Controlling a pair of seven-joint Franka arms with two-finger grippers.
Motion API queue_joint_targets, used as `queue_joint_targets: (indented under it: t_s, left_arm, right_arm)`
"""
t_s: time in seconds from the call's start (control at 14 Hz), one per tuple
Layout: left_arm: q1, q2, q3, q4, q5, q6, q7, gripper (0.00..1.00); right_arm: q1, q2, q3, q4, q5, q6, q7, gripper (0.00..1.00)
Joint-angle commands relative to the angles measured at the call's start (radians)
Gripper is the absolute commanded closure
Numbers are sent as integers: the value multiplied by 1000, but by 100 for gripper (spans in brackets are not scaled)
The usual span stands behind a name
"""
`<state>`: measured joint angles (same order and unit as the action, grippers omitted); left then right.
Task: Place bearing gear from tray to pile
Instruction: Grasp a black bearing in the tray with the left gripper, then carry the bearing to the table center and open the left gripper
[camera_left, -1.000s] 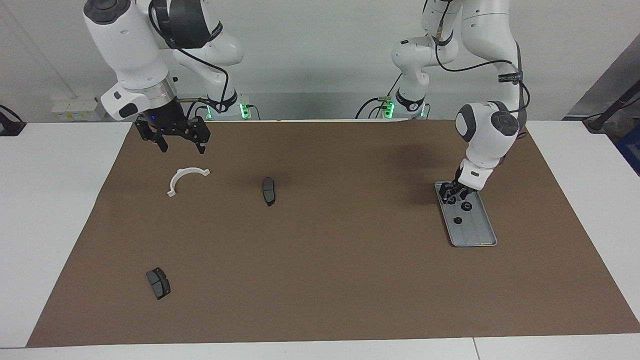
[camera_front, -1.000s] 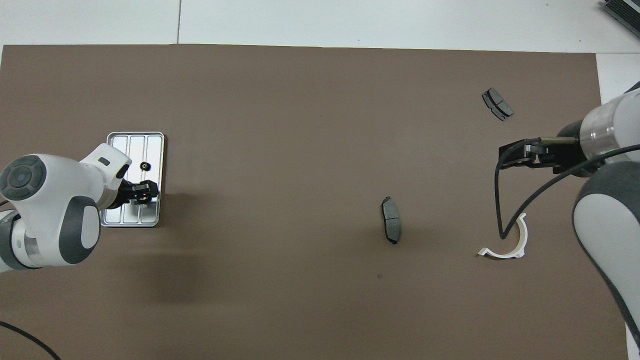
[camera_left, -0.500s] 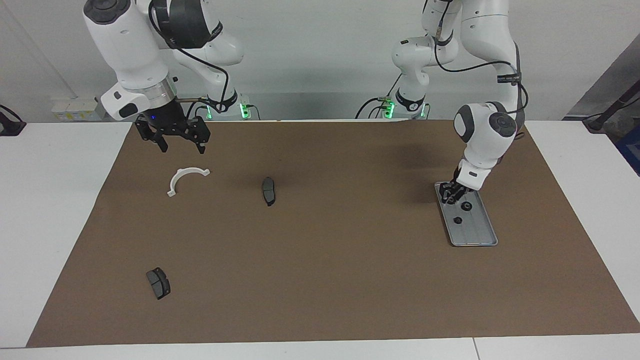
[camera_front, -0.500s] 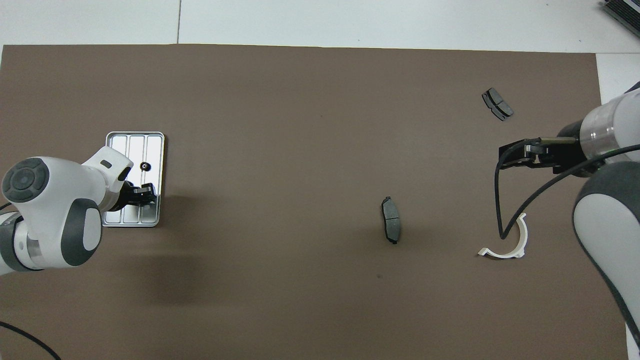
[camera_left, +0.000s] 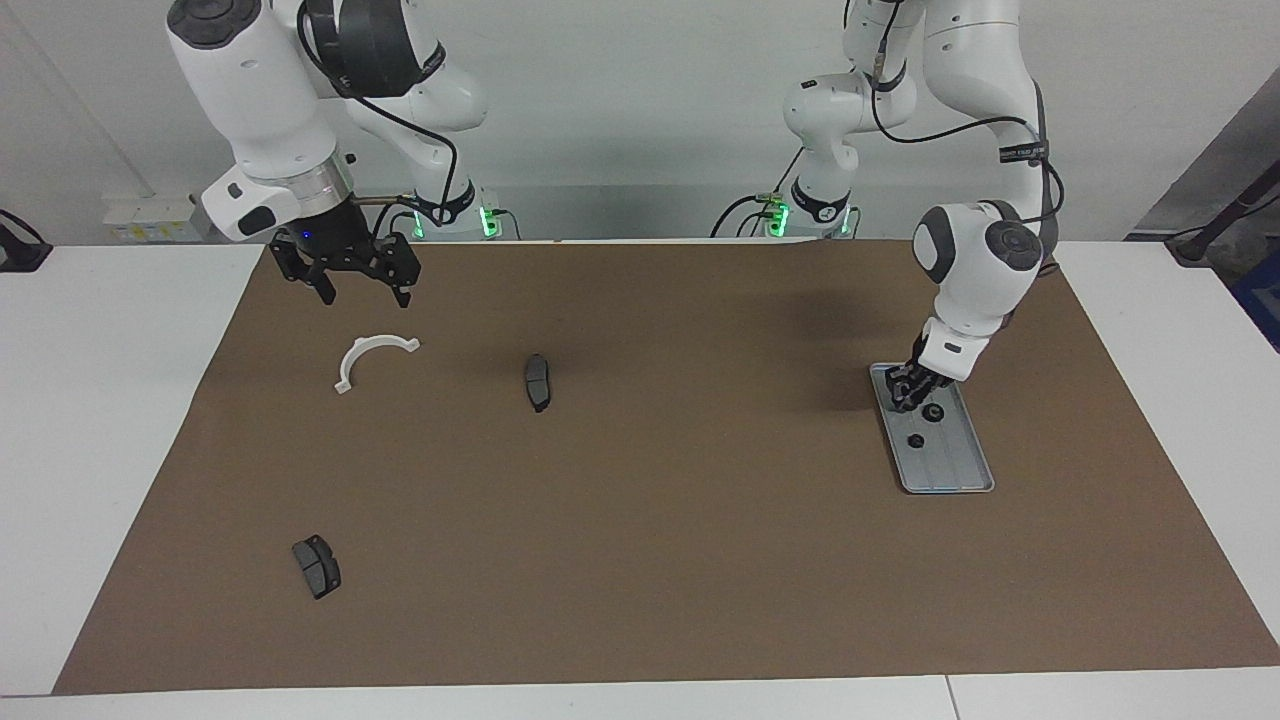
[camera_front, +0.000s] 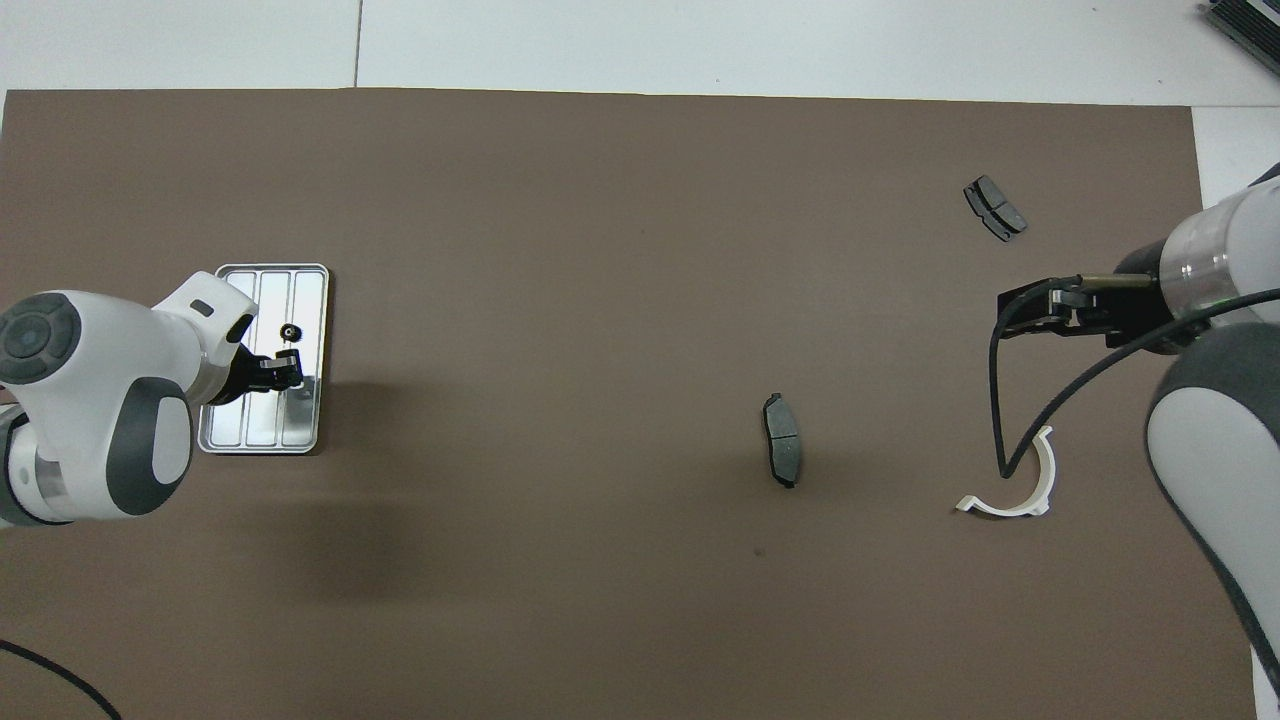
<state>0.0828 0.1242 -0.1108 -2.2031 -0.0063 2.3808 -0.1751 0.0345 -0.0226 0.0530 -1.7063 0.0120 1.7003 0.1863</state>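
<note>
The silver ridged tray (camera_left: 950, 465) (camera_front: 260, 425) lies at the left arm's end of the mat. Two small dark bearing gears (camera_left: 933, 413) (camera_left: 914, 440) rest on it; the overhead view shows only one gear (camera_front: 289, 332), the wrist covering the rest. My left gripper (camera_left: 904, 395) (camera_front: 286, 366) hangs just over the tray's robot-side end, shut on a third dark gear that its fingers mostly hide. The pile is a white half-ring bracket (camera_left: 365, 344) (camera_front: 1000, 510) and two brake pads (camera_left: 538, 382) (camera_left: 316, 566). My right gripper (camera_left: 362, 290) (camera_front: 1012, 310) waits open over the mat beside the bracket.
Everything lies on a brown mat (camera_left: 680, 560) on a white table. One brake pad (camera_front: 782, 452) is mid-mat; the other (camera_front: 995, 208) is far from the robots at the right arm's end. A black cable (camera_front: 1000, 440) loops from the right wrist over the bracket.
The left gripper's fingers closed on a gear at the tray's robot-side end, and the hand has shifted slightly over the tray. The right arm has not moved.
</note>
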Motion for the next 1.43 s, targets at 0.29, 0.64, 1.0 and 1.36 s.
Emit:
queue_joint_targets:
  t_s: [0.29, 0.64, 1.0, 1.36]
  left_arm:
    - [-240, 60, -4, 171, -17, -65, -292, 87]
    - [-477, 81, -4, 146, -23, 59, -510, 87]
    - [-578, 167, -4, 146, -27, 198, -546, 83]
    - [-613, 167, -3, 149, -27, 192, -549, 13]
  right_arm:
    - [-12, -17, 7, -21, 6, 2, -24, 0]
    - [-11, -17, 5, -21, 6, 2, -24, 0]
    - [-11, -17, 7, -21, 6, 2, -24, 0]
    - [-11, -17, 7, -21, 6, 2, -24, 0]
